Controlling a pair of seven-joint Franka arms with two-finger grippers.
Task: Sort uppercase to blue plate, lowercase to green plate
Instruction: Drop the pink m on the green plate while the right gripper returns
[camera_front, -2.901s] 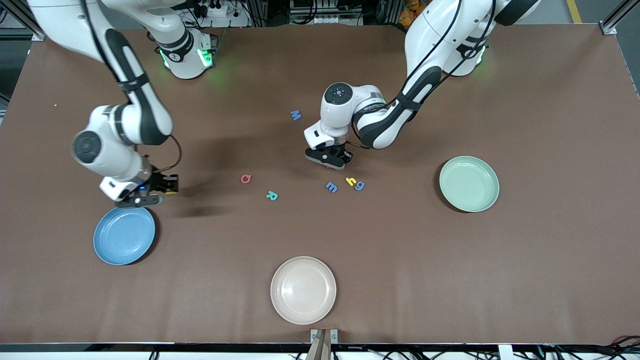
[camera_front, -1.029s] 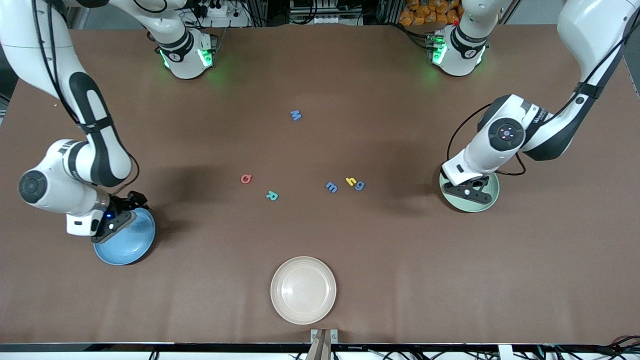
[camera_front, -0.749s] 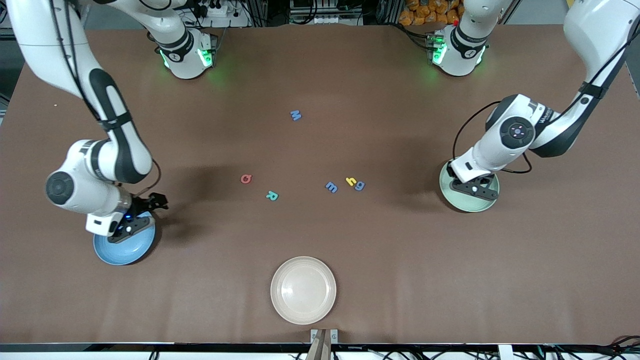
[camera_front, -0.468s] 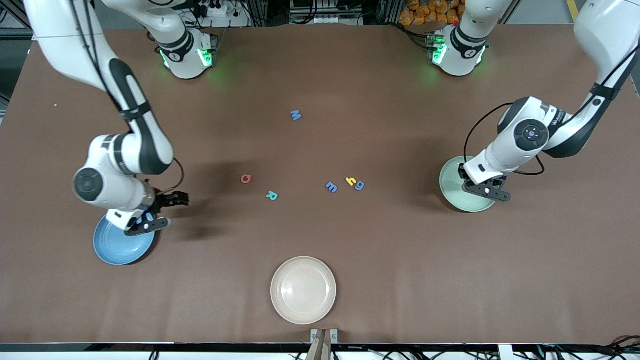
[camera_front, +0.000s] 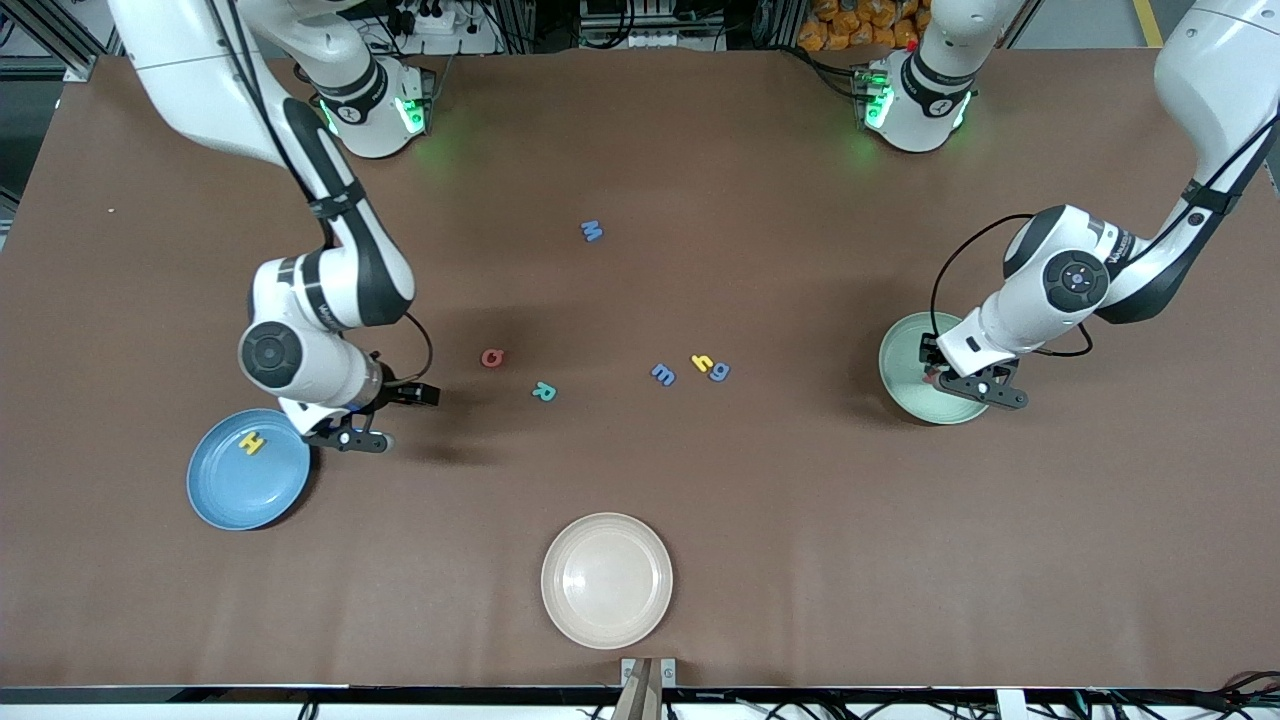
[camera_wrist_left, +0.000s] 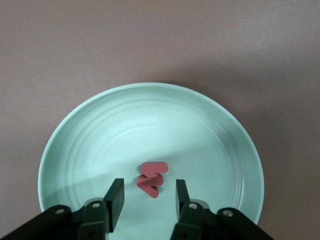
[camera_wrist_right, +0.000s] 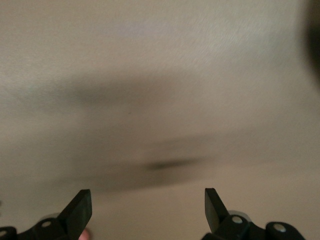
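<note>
- Brown matte tabletop (camera_front: 760, 500), dark lab clutter along its upper edge in the front view.
- Done so far, judging by the layout: small yellow foam capital H (camera_front: 251, 441) lying in the round shallow blue plate (camera_front: 225, 495); small red foam lowercase w (camera_wrist_left: 152, 178) lying in the round pale mint-green plate (camera_wrist_left: 90, 145).
- Left to sort, uppercase: red foam Q (camera_front: 492, 357), teal-green foam R (camera_front: 542, 392), and blue foam M (camera_front: 591, 231) nearest the bases.
- Left to sort, lowercase: blue foam m (camera_front: 663, 374), with yellow foam h (camera_front: 702, 362) touching blue foam g (camera_front: 719, 371) just beside it, toward the left arm's end.
- Two of eight placed by this count, six on the bare table.
- Left gripper (camera_wrist_left: 146, 196) over the green plate, fingers parted on either side of the w, gripping nothing.
- Right gripper (camera_front: 372, 418) over bare table just beside the blue plate's rim, spread wide, nothing held.
- Round cream-white plate (camera_front: 606, 580) near the front camera, holding no letter.
</note>
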